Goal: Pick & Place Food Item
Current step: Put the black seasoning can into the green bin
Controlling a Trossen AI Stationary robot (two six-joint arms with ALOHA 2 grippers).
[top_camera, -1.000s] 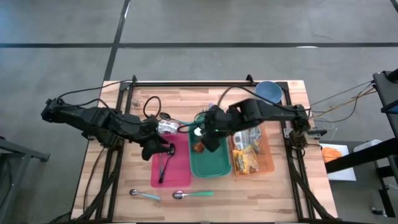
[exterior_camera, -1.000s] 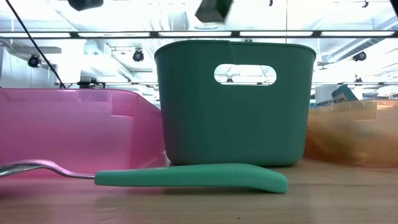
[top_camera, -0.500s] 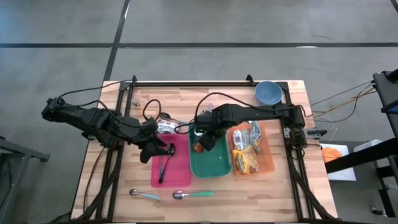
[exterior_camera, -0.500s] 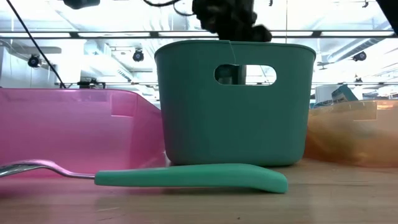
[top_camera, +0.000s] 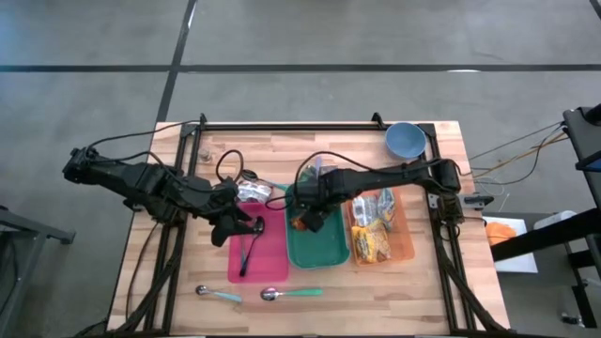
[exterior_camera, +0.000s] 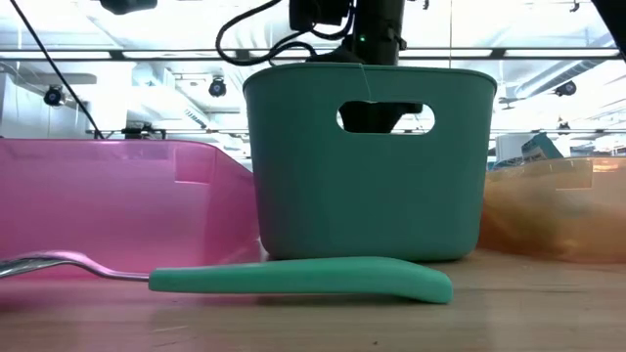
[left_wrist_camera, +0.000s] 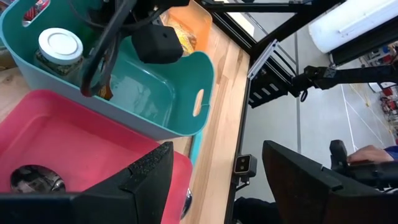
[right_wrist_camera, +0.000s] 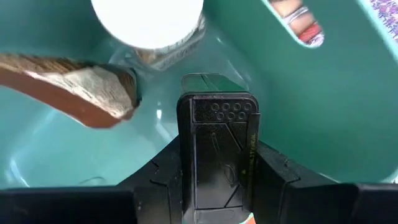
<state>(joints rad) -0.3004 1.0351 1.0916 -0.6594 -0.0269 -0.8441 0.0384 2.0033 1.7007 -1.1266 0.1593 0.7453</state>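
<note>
The green bin (top_camera: 329,246) holds a brown food item (right_wrist_camera: 68,93) against its left wall and a white-lidded jar (right_wrist_camera: 147,22) at its far end. My right gripper (right_wrist_camera: 217,84) points down inside this bin and shows through the handle hole in the low view (exterior_camera: 377,115). Its fingers stand slightly apart, with a black box-like item between them. The brown item (top_camera: 299,222) lies just left of them, apart. My left gripper (left_wrist_camera: 217,155) hangs open above the pink bin (top_camera: 272,268), holding nothing.
An orange bin (top_camera: 404,246) of snack packets stands right of the green bin. A blue bowl (top_camera: 404,139) sits at the far right corner. Two spoons (top_camera: 218,294) (top_camera: 291,294) lie near the front edge. A dark utensil (top_camera: 246,252) lies in the pink bin.
My right gripper has come down from above the green bin into it, tipping more steeply downward. In the low view it now fills the handle hole. The brown food item and the jar have kept their places.
</note>
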